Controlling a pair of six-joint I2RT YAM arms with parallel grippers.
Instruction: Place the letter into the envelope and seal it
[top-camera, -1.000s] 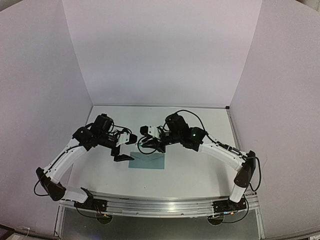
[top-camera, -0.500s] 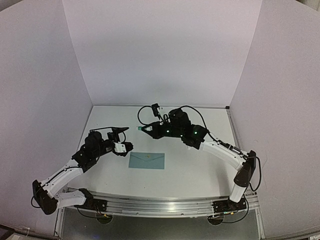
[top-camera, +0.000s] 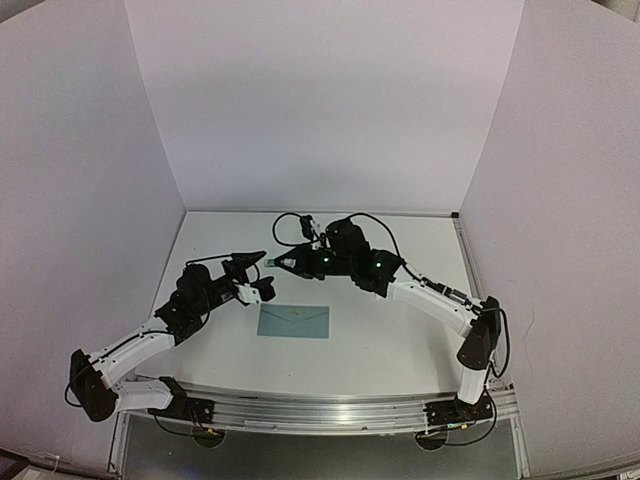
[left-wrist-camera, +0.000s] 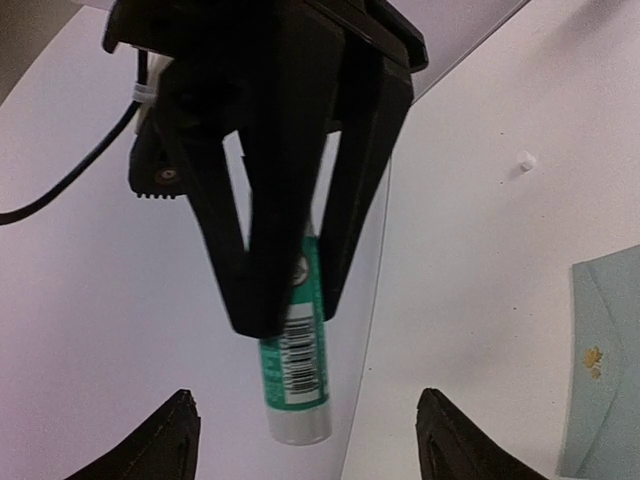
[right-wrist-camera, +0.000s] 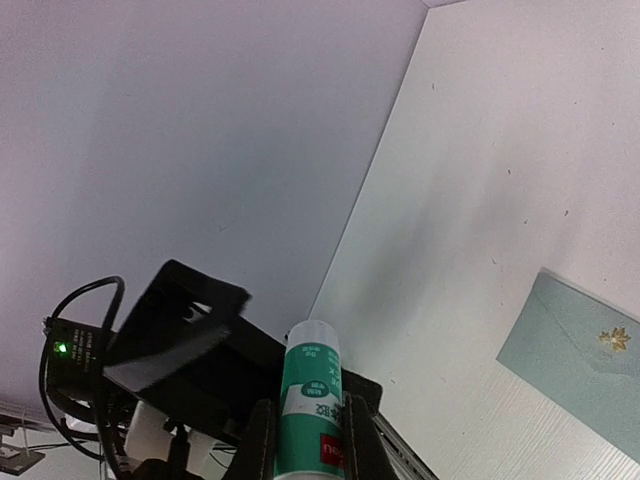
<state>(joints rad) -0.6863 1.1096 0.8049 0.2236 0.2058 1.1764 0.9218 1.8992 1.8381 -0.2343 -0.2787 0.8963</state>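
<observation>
The pale teal envelope (top-camera: 293, 321) lies flat and closed on the white table; it also shows in the left wrist view (left-wrist-camera: 605, 370) and in the right wrist view (right-wrist-camera: 580, 350). A small gold mark sits on its flap. My right gripper (top-camera: 292, 260) is above the table, behind the envelope. It is shut on a green glue stick (right-wrist-camera: 310, 400) with its white cap end pointing left. My left gripper (top-camera: 260, 275) is open, its fingertips either side of the cap end (left-wrist-camera: 297, 420) without touching it. The letter is not in view.
A tiny white speck (left-wrist-camera: 525, 160) lies on the table to the right of and slightly behind the envelope. White walls enclose the table at the left, back and right. A metal rail (top-camera: 320, 410) runs along the near edge by the arm bases.
Both grippers have lifted away from the envelope. The right one rose with the glue stick. The left one pulled back, then moved up to the stick's cap end. The envelope has not moved.
</observation>
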